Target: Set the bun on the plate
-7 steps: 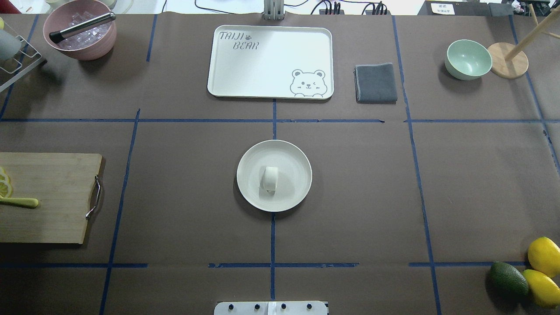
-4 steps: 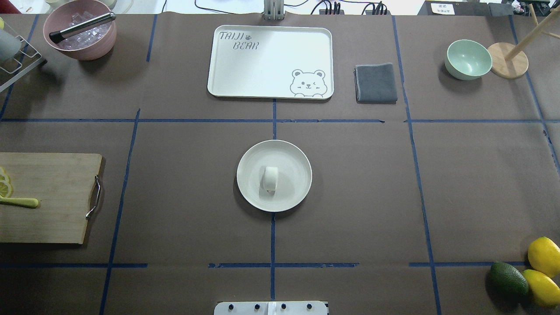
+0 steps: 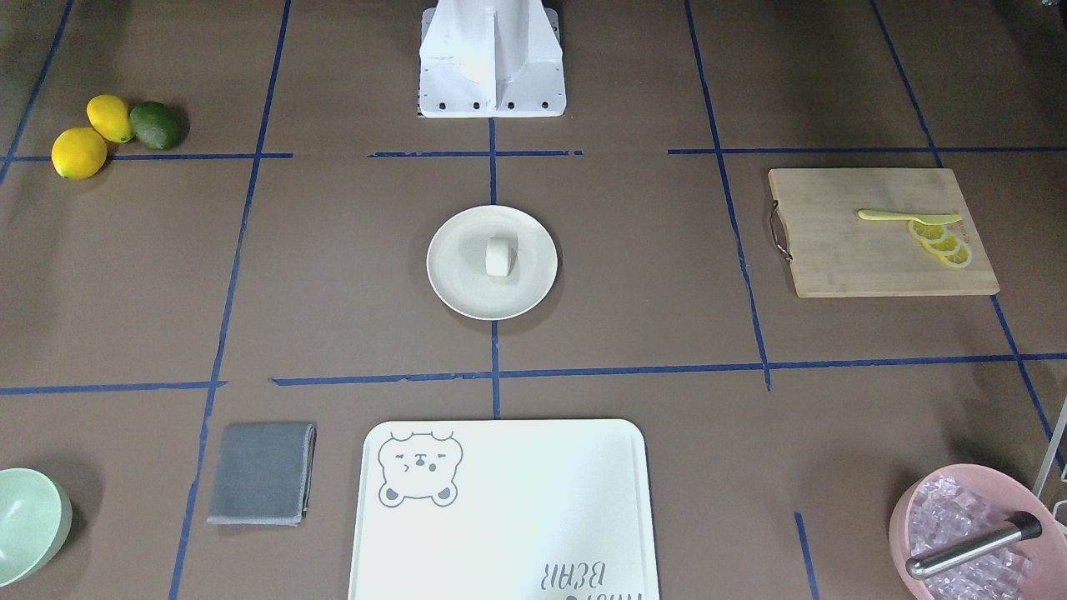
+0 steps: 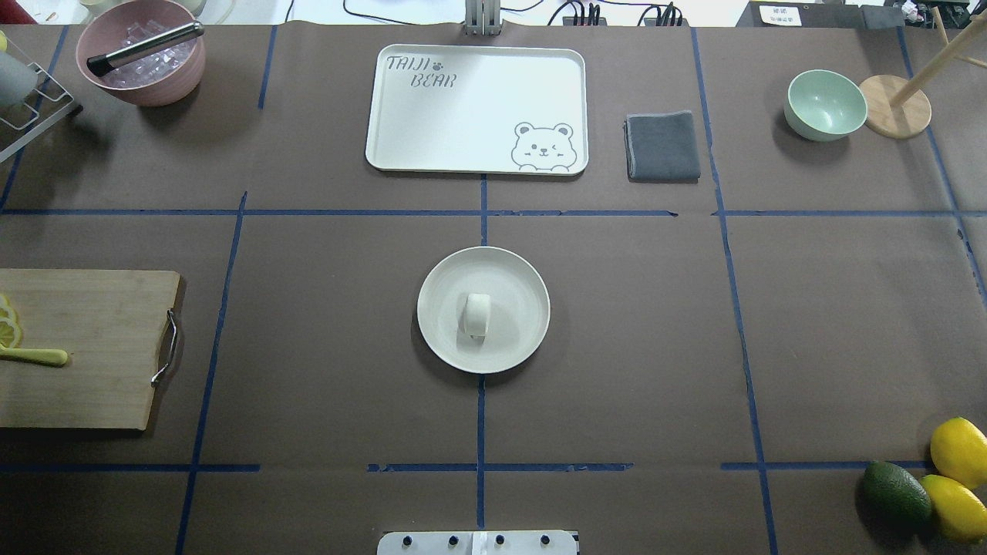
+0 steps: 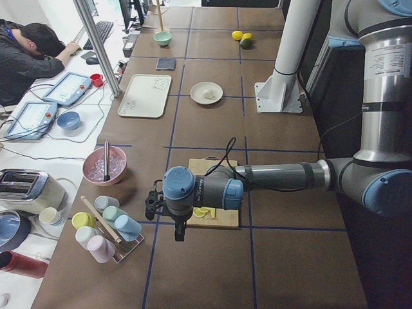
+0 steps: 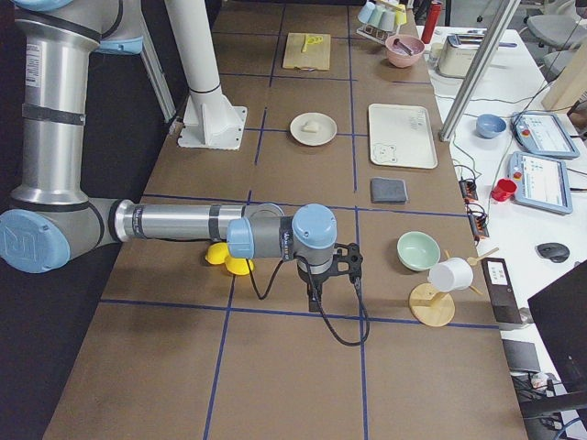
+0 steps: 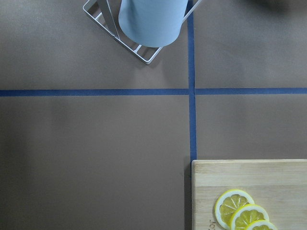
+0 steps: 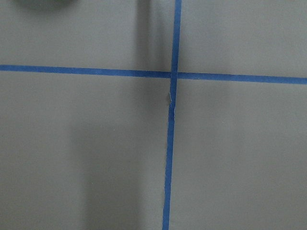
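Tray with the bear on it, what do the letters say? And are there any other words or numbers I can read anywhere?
"TAIJI BEAR", with a little paw print beside it: printed on the white tray, in the corner opposite the bear drawing.
White label past the table's far right end: it has printing, but too small to read.
Cutting board: a faint mark near its corner, too blurred to read.
Nothing else can be read.

**Silver tubes, blue caps**

The left arm [image 5: 277, 175] and the right arm [image 6: 179, 223] are silver tubes with grey joints and light-blue round caps. A thin black cable [image 5: 226, 154] loops beside each. The left gripper [image 5: 153, 205] and the right gripper [image 6: 350, 261] are black. At the top centre of the front-facing view, the white base [image 3: 492, 62] has dark screws along its foot.
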`<state>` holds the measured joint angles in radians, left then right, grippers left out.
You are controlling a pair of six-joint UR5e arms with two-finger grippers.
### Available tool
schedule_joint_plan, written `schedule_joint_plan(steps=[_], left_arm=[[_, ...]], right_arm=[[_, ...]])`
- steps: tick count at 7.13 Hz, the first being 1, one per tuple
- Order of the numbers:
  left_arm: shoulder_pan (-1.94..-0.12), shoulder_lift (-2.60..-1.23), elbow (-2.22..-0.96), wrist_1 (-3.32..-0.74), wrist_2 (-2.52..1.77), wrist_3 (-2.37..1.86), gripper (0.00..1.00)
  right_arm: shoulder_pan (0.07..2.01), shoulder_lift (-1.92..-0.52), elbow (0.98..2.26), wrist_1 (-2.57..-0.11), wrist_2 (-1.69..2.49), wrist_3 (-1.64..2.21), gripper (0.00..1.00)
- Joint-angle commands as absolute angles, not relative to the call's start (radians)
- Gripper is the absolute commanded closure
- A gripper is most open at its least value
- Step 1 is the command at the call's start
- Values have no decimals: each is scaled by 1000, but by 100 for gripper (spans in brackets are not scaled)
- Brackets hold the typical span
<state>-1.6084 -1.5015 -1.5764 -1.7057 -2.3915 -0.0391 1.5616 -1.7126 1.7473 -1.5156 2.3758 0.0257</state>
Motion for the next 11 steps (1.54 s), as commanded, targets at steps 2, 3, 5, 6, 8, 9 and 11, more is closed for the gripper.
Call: schedule_joint_plan(steps=[2, 3, 5, 6, 8, 9, 11], left_arm=[[-1617, -1503, -1585, -1627, -2393, 19, 0], [-1621, -1508, -1601, -1529, -2393, 88, 0], [-1638, -1520, -1626, -1497, -2391, 104, 0], [-1638, -1519, -1626, -1497, -2391, 104, 0], [-1638, -1517, -1624, -1500, -2391, 104, 0], [-1638, -1517, -1623, -1502, -2391, 104, 0], [-1638, -1519, -1623, -1503, -2391, 104, 0]], right_arm=[[1562, -1710, 1744, -1516, 2373, 23, 0], [1562, -1709, 1744, -1516, 2373, 25, 0], [1562, -1709, 1744, -1516, 2373, 23, 0], [1562, -1709, 1744, -1516, 2373, 23, 1], [1562, -1709, 1744, -1516, 2373, 21, 0], [1562, -1709, 1744, -1516, 2373, 21, 0], [1562, -1709, 1744, -1516, 2373, 17, 0]])
